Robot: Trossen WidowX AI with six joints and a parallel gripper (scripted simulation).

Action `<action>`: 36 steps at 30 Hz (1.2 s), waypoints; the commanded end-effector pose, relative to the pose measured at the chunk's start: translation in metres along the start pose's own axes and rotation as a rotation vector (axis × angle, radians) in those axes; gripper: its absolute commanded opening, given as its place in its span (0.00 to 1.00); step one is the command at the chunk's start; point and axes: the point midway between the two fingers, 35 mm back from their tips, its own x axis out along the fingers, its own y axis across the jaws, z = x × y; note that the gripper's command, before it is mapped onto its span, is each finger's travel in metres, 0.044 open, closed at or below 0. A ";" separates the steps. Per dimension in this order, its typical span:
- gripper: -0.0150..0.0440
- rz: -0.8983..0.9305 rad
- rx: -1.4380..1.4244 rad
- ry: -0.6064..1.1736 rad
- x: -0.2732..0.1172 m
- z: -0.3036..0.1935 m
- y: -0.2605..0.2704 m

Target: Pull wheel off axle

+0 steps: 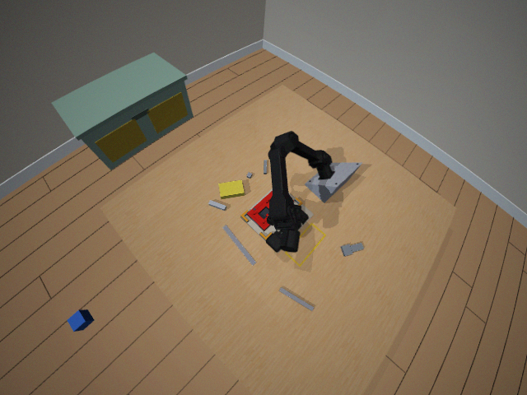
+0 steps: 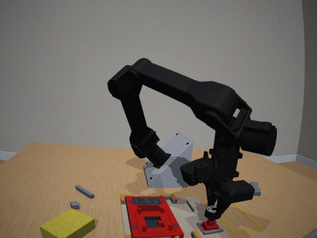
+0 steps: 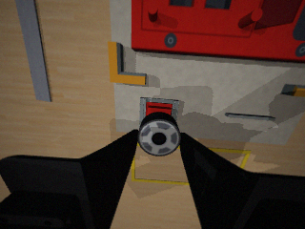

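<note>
The wheel [image 2: 210, 213] [image 3: 168, 138] has a black rim and a grey face with a dark centre hole. My gripper [image 2: 214, 212] [image 3: 158, 135] is shut on it, one finger on each side. The wheel is level above the red axle base [image 2: 209, 226] [image 3: 158, 107], and a short red post shows just under it. Whether the axle tip is still inside the wheel is hidden. The marked area, a yellow outline [image 1: 312, 250] [image 2: 247, 229] [image 3: 159, 181], lies on the table beside the base. In the top view the arm hides the wheel and fingertips.
A red plate [image 1: 255, 215] [image 2: 130, 217] [image 3: 214, 44] with upright pegs lies beside the axle base, between orange corner pieces [image 3: 113, 62]. A yellow block [image 1: 230, 188] [image 2: 67, 222], grey bars [image 1: 240, 245] [image 3: 35, 52] and a grey wedge [image 1: 345, 173] [image 2: 180, 144] stand around.
</note>
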 end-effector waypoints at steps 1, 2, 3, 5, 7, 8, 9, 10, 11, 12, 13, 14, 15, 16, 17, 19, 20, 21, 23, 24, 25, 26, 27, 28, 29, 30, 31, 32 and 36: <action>0.25 0.008 0.004 0.004 -0.005 -0.001 0.002; 0.25 0.008 0.004 0.004 -0.005 -0.001 0.002; 0.25 0.008 0.004 0.004 -0.006 -0.001 0.002; 0.25 0.008 0.004 0.004 -0.006 -0.001 0.002; 0.25 0.008 0.004 0.004 -0.007 -0.001 0.002; 0.25 0.008 0.004 0.004 -0.007 -0.001 0.002; 0.25 0.008 0.004 0.004 -0.008 -0.001 0.002; 0.25 0.008 0.004 0.004 -0.008 -0.001 0.002; 0.25 0.008 0.004 0.004 -0.008 -0.001 0.002; 0.25 0.008 0.004 0.004 -0.009 -0.001 0.002; 0.25 0.008 0.004 0.004 -0.009 -0.001 0.002; 0.25 0.008 0.004 0.004 -0.009 -0.001 0.002; 0.25 0.008 0.004 0.004 -0.010 -0.001 0.002; 0.25 0.008 0.003 0.004 -0.010 -0.001 0.002; 0.25 0.008 0.003 0.004 -0.010 -0.001 0.002; 0.25 0.008 0.003 0.004 -0.011 -0.001 0.001; 0.25 0.008 0.003 0.004 -0.011 -0.001 0.001; 0.25 0.008 0.003 0.004 -0.012 -0.001 0.001; 0.25 0.008 0.003 0.004 -0.012 -0.001 0.001; 0.25 0.008 0.003 0.004 -0.013 -0.001 0.001; 0.25 0.008 0.003 0.004 -0.013 -0.001 0.001; 0.25 0.008 0.003 0.003 -0.013 -0.001 0.001; 0.25 0.008 0.003 0.003 -0.014 -0.001 0.001; 0.25 0.008 0.003 0.003 -0.014 -0.001 0.001; 0.25 0.008 0.003 0.003 -0.014 -0.001 0.001; 0.25 0.008 0.003 0.003 -0.015 -0.001 0.001; 0.25 0.008 0.003 0.003 -0.015 -0.001 0.001; 0.25 0.008 0.003 0.003 -0.015 -0.001 0.001; 0.25 0.008 0.002 0.003 -0.017 -0.001 0.001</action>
